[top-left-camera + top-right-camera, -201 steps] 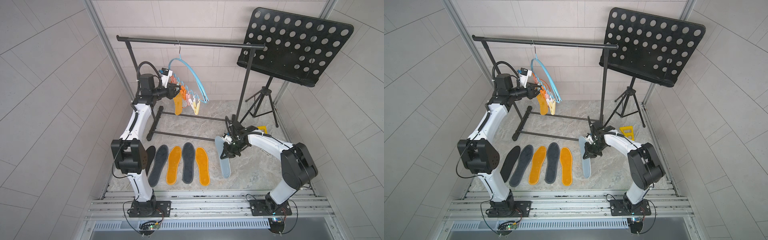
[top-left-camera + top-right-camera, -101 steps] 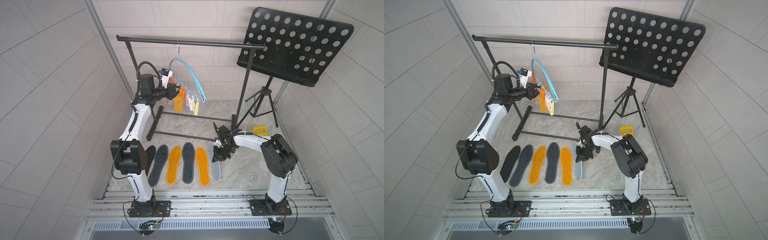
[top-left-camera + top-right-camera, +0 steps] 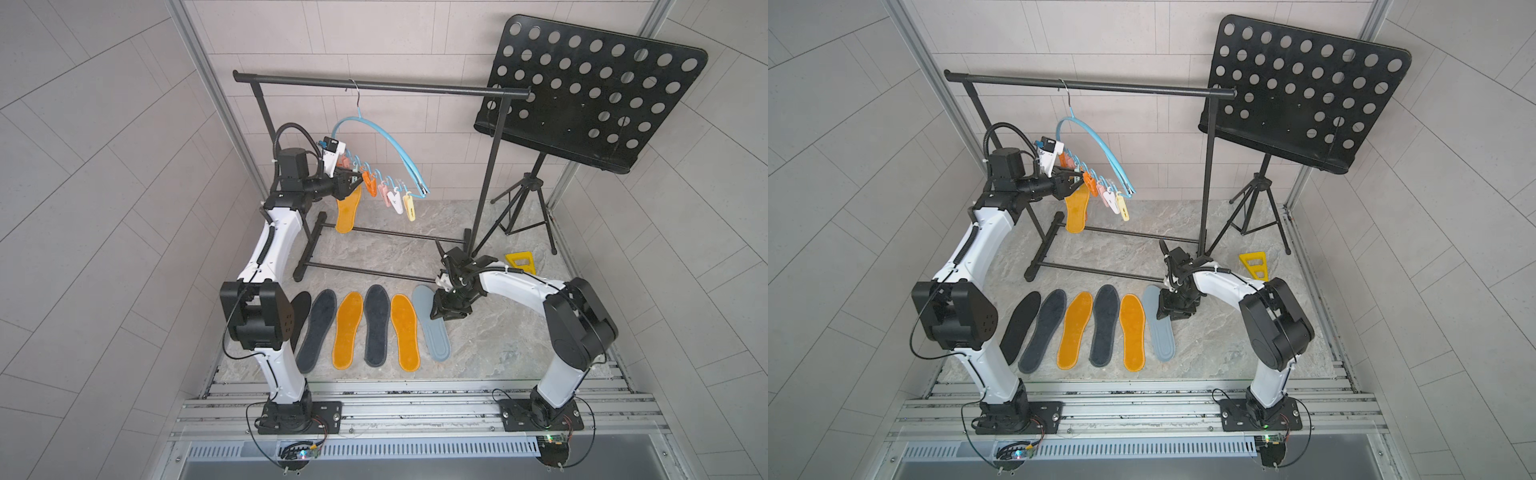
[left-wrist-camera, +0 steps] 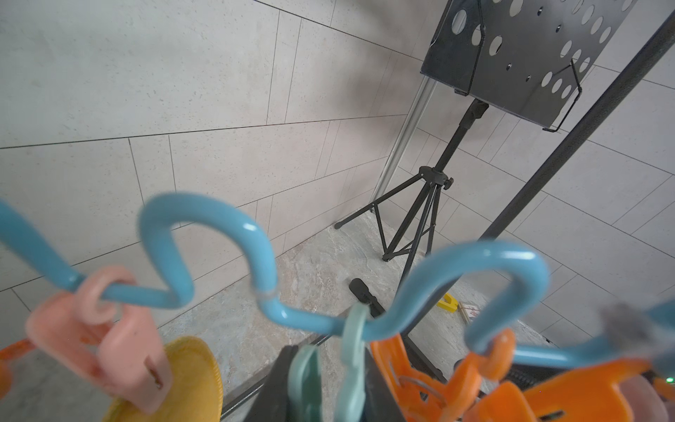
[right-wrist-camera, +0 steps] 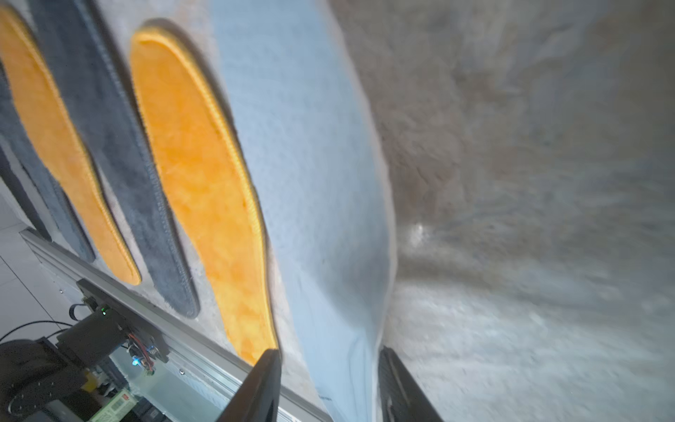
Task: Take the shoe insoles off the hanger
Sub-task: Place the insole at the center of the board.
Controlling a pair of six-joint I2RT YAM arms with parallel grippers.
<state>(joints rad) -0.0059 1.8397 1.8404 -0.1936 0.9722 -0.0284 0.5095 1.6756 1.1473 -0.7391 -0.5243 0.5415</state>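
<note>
Your left gripper (image 3: 352, 188) pinches a teal clip (image 4: 352, 350) on the hanger (image 3: 386, 137), where one orange insole (image 3: 348, 210) hangs. Your right gripper (image 5: 328, 354), jaws spread, straddles the grey-blue insole (image 3: 434, 332), which lies on the floor (image 3: 498, 345) beside a row of five other insoles (image 3: 376, 324).

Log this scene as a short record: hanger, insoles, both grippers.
hanger: hooked on rack
hanging insole: orange, the only one on the hanger
floor insoles: six, side by side in a row
left gripper: jaws either side of a teal clip, grip unclear
right gripper: open, over the grey-blue insole at the row's end
</note>
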